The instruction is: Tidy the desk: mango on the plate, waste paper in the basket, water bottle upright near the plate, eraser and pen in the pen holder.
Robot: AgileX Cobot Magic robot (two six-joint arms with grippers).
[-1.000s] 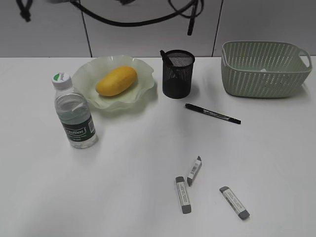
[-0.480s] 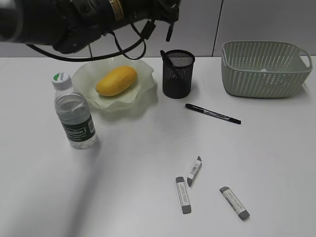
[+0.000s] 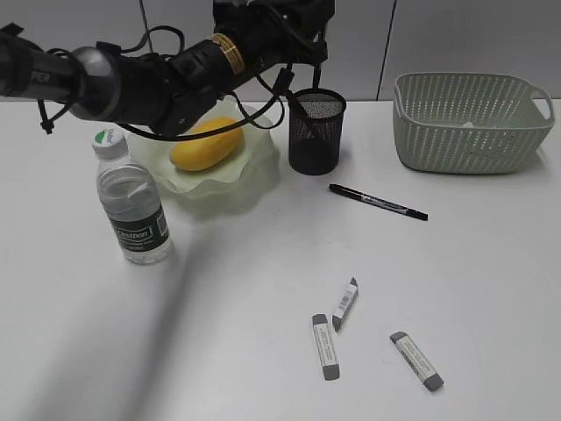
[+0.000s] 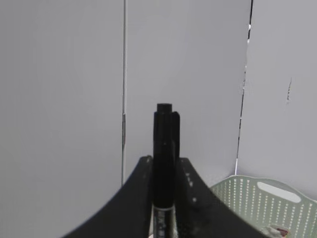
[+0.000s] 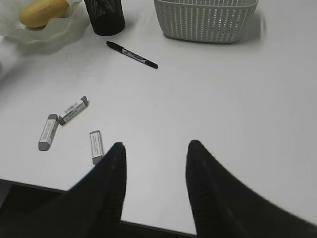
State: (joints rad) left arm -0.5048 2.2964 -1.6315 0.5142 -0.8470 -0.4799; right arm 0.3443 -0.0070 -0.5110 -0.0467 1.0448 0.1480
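Observation:
My left gripper hangs above the black mesh pen holder, and in the left wrist view it is shut on a black pen. A second black pen lies on the table. Three grey erasers lie at the front. The yellow mango rests on the pale green plate. The water bottle stands upright left of the plate. My right gripper is open and empty over the table's near edge, beside an eraser.
The green basket stands at the back right, with something small and white inside. Another dark pen sticks up in the holder. The left arm stretches over the plate from the left. The white wall is close behind.
The left arm has come into the exterior view from the top, bringing its gripper over the pen holder. Objects on the table have not moved.

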